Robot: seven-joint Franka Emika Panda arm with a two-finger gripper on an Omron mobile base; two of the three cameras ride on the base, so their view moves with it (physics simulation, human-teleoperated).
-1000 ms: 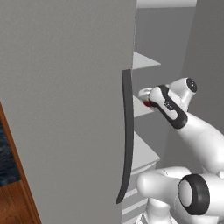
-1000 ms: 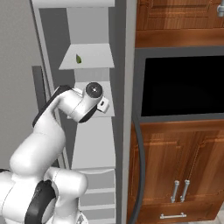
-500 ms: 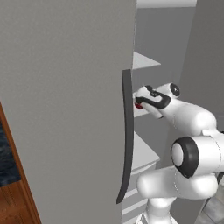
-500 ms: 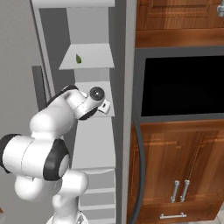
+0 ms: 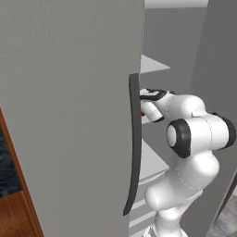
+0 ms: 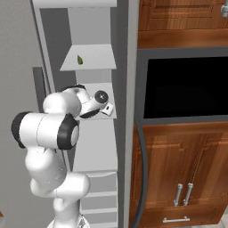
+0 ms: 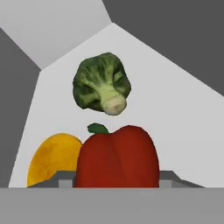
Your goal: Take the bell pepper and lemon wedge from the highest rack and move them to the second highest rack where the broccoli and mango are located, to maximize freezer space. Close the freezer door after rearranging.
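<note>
The arm has folded in closer to the freezer door. The gripper grips the bell pepper over the second rack; mango at nine o'clock, broccoli at twelve. The lemon wedge lies on the top rack.

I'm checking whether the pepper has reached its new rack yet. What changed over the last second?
The arm folded, its elbow swinging up toward the freezer, while the claw stayed at the second highest rack, the bell pepper between its fingers beside the broccoli and mango. The lemon wedge stayed on the highest rack, the freezer door open.
</note>
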